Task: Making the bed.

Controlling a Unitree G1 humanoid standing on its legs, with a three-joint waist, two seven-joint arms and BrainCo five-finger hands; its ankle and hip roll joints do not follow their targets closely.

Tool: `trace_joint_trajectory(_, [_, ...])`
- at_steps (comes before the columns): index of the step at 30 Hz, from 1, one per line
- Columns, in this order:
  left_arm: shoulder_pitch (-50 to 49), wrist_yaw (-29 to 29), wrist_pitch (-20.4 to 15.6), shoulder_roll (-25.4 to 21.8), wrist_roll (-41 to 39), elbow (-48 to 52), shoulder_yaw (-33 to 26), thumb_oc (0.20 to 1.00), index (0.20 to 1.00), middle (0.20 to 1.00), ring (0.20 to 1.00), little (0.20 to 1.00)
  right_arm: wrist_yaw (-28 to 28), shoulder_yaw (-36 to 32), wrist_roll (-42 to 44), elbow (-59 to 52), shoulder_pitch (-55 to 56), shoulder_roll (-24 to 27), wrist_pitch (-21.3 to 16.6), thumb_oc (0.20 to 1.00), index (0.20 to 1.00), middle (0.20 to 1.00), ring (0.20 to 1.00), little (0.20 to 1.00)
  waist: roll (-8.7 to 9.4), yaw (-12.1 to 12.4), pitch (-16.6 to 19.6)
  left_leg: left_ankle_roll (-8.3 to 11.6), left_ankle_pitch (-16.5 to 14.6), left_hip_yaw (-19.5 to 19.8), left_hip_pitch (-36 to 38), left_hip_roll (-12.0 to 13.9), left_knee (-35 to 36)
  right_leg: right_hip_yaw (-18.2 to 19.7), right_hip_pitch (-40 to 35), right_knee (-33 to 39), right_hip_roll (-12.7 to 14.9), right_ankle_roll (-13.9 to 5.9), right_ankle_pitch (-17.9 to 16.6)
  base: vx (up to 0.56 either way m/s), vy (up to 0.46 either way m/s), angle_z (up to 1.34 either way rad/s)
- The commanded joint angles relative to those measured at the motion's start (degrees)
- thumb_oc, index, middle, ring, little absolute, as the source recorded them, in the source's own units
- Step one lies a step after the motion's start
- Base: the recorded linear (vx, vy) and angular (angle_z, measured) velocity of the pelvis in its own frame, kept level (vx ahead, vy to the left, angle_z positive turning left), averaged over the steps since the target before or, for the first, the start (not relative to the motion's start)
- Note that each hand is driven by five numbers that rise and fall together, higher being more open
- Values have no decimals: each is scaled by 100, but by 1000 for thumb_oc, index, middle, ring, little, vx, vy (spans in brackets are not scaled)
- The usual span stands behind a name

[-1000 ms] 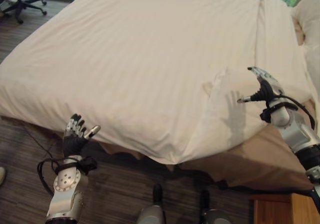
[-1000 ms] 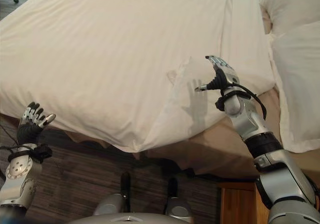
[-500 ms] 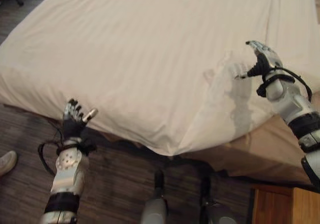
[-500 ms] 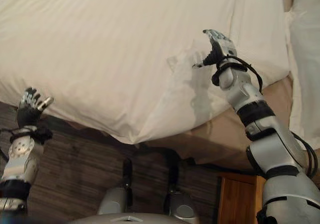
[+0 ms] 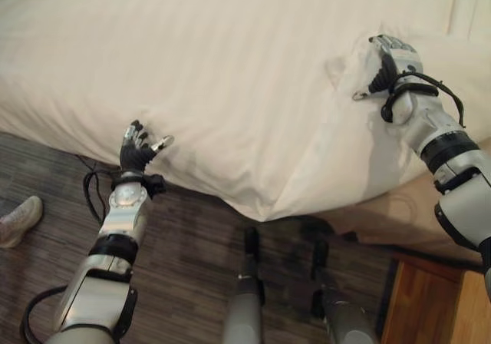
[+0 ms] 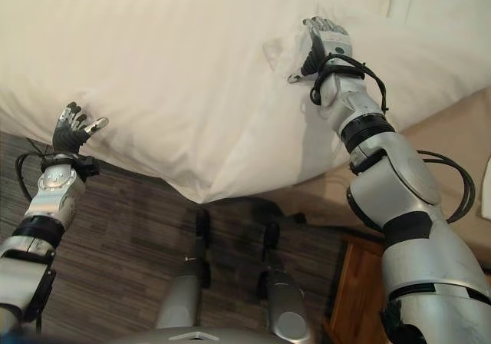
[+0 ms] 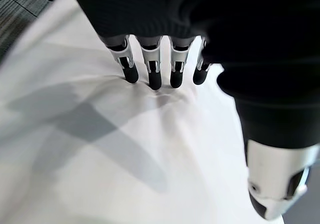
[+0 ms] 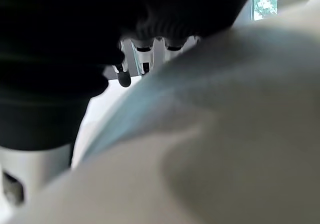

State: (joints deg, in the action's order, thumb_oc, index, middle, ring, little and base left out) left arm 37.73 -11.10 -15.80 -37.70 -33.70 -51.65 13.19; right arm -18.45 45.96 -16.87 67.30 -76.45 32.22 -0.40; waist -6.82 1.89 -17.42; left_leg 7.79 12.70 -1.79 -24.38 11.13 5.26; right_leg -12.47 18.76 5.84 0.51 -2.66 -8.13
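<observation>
White duvet (image 5: 230, 75) | left robot hand (image 5: 138, 149) fingertips touching | right robot hand (image 5: 386, 64) maybe resting on it

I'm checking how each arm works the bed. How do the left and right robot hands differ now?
The left robot hand is at the white duvet's hanging near edge, fingertips pressing into the cloth; the right robot hand lies higher, on a raised fold on top. The left's fingers are plainly straight; the right's are partly hidden by cloth. Both touch the duvet.
</observation>
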Motion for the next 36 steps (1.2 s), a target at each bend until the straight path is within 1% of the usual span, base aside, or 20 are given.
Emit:
trace_joint_trajectory(1, [1072, -48, -192, -381, -322, -268, 174, 1000, 1000, 1000, 1000, 1000, -143, 241, 349, 289, -575, -60, -19, 200, 200, 200, 200, 200, 406, -96, -94, 655, -209, -725, 445, 422, -26, 257, 120, -84, 469, -525, 677, -54, 27, -22])
trace_joint_trajectory(4, [1065, -64, -198, -338, -320, -272, 168, 1000, 1000, 1000, 1000, 1000, -130, 257, 333, 295, -522, -77, -7, 200, 200, 200, 200, 200, 404, -109, -99, 646, -207, -767, 486, 441, -26, 320, 107, -84, 457, -531, 678, -35, 20, -24])
trace_joint_trajectory(7, [738, -119, -199, -125, -216, 57, 20, 1000, 1000, 1000, 1000, 1000, -83, 236, 171, -51, -193, 33, 41, 200, 200, 200, 200, 200, 410, -255, -96, 521, -363, -916, 843, 417, -26, 511, -69, -84, 446, -511, 688, -39, 80, -11])
trace_joint_trajectory(9, [390, -153, -232, -18, -147, 428, -164, 1000, 1000, 1000, 1000, 1000, -85, 60, 144, -671, 103, 289, 37, 200, 200, 200, 200, 200, 481, -394, -39, 412, -553, -1049, 1183, 374, -26, 632, -251, -84, 457, -516, 698, -2, 93, -9])
trace_joint_trajectory(10, [382, -157, -228, -17, -143, 439, -167, 1000, 1000, 1000, 1000, 1000, -82, 57, 142, -683, 110, 292, 43, 200, 200, 200, 200, 200, 485, -390, -32, 409, -541, -1053, 1172, 372, -26, 638, -237, -84, 459, -515, 685, 31, 130, -20])
trace_joint_trajectory(11, [-258, -167, -209, 116, -38, 984, -469, 1000, 1000, 1000, 1000, 1000, -74, -340, 97, -1549, 647, 624, 52, 200, 200, 200, 200, 200, 551, -505, 80, 301, -690, -1204, 1487, 320, -26, 750, -413, -84, 479, -516, 670, 15, 143, -36])
trace_joint_trajectory(13, [-1032, -153, -226, 274, 1, 1563, -857, 1000, 1000, 1000, 1000, 1000, -13, -958, 85, -2658, 1456, 1084, 28, 200, 200, 200, 200, 200, 594, -660, 211, 224, -861, -1350, 1817, 250, -26, 842, -626, -84, 514, -533, 664, 17, 184, -49])
trace_joint_trajectory(14, [-1421, -137, -196, 381, 39, 1865, -1013, 1000, 1000, 1000, 1000, 1000, 42, -1328, 46, -3102, 2043, 1169, 39, 200, 200, 200, 200, 200, 617, -687, 306, 165, -924, -1395, 1950, 191, -26, 888, -705, -84, 530, -535, 641, 36, 207, -32])
trace_joint_trajectory(15, [-2032, -80, -117, 585, 159, 2241, -1267, 1000, 1000, 1000, 1000, 1000, 145, -2049, 18, -3830, 3040, 1379, 8, 200, 200, 200, 200, 200, 627, -811, 440, 88, -1062, -1487, 2217, 124, -26, 919, -898, -84, 564, -562, 660, 41, 184, -18])
trace_joint_trajectory(17, [-2557, -10, -18, 844, 313, 2612, -1373, 1000, 1000, 1000, 1000, 1000, 231, -2892, 24, -4257, 4275, 1414, -42, 200, 200, 200, 200, 200, 697, -930, 633, -26, -1202, -1582, 2506, 16, -26, 977, -1107, -84, 644, -616, 639, -13, 154, -22])
trace_joint_trajectory(18, [-2561, -12, -14, 839, 315, 2619, -1365, 1000, 1000, 1000, 1000, 1000, 236, -2913, 20, -4275, 4299, 1413, -38, 200, 200, 200, 200, 200, 708, -916, 645, -26, -1182, -1588, 2489, 13, -26, 986, -1086, -84, 645, -610, 621, -43, 94, -44])
trace_joint_trajectory(21, [-2909, 49, 100, 952, 402, 2779, -1461, 1000, 1000, 1000, 1000, 1000, 307, -3487, 77, -4420, 5172, 1311, -7, 200, 200, 200, 200, 200, 738, -1051, 772, -119, -1303, -1675, 2706, -80, -26, 1083, -1219, -84, 700, -652, 597, -36, 69, -29])
trace_joint_trajectory(25, [-3231, 141, 224, 1193, 467, 2883, -1529, 1000, 1000, 1000, 1000, 1000, 353, -3859, 68, -4506, 5865, 967, 32, 200, 200, 200, 200, 200, 682, -1264, 861, -238, -1486, -1832, 2958, -209, -26, 1254, -1295, -84, 769, -708, 575, -33, 70, -19])
trace_joint_trajectory(26, [-3232, 140, 225, 1190, 468, 2885, -1530, 1000, 1000, 1000, 1000, 1000, 354, -3861, 67, -4510, 5867, 964, 34, 307, 307, 307, 307, 307, 690, -1253, 869, -236, -1464, -1844, 2942, -210, -26, 1270, -1273, -84, 768, -701, 554, -21, 51, -22])
trace_joint_trajectory(27, [-3297, 152, 228, 1252, 509, 2904, -1525, 1000, 1000, 1000, 1000, 1000, 351, -3919, 85, -4453, 6006, 855, 37, 903, 903, 903, 903, 903, 670, -1296, 872, -258, -1495, -1907, 3012, -234, -26, 1338, -1283, -84, 782, -710, 538, -36, 59, -43])
trace_joint_trajectory(28, [-3410, 186, 242, 1376, 540, 2970, -1523, 1000, 1000, 1000, 1000, 1000, 374, -4004, 154, -4360, 6215, 694, 43, 1000, 1000, 1000, 1000, 1000, 645, -1376, 888, -293, -1547, -2005, 3112, -282, -26, 1442, -1301, -84, 803, -721, 526, -17, 79, -43])
trace_joint_trajectory(30, [-3473, 191, 248, 1495, 602, 3035, -1505, 1000, 1000, 1000, 1000, 1000, 403, -4067, 197, -4251, 6525, 491, 33, 1000, 1000, 1000, 1000, 1000, 614, -1469, 875, -326, -1594, -2066, 3206, -312, -26, 1493, -1331, -84, 816, -751, 528, -13, 38, -39])
trace_joint_trajectory(31, [-3474, 190, 249, 1492, 603, 3037, -1506, 1000, 1000, 1000, 1000, 1000, 403, -4068, 197, -4254, 6527, 487, 33, 1000, 1000, 1000, 1000, 1000, 622, -1458, 884, -322, -1571, -2078, 3190, -312, -26, 1507, -1308, -84, 813, -742, 507, -31, 10, -36])
trace_joint_trajectory(32, [-3559, 222, 272, 1605, 666, 3074, -1504, 1000, 1000, 1000, 1000, 1000, 442, -4095, 167, -4025, 6815, 318, 45, 1000, 1000, 1000, 1000, 1000, 605, -1518, 890, -345, -1586, -2112, 3248, -326, -26, 1548, -1330, -84, 816, -734, 501, -12, 10, -29])
trace_joint_trajectory(36, [-3580, 205, 259, 1752, 705, 3005, -1477, 1000, 1000, 1000, 1000, 1000, 442, -4024, -67, -3359, 7210, 97, 102, 1000, 1000, 1000, 1000, 1000, 612, -1601, 902, -354, -1591, -2130, 3308, -333, -26, 1566, -1386, -84, 814, -721, 515, -11, -10, -10])
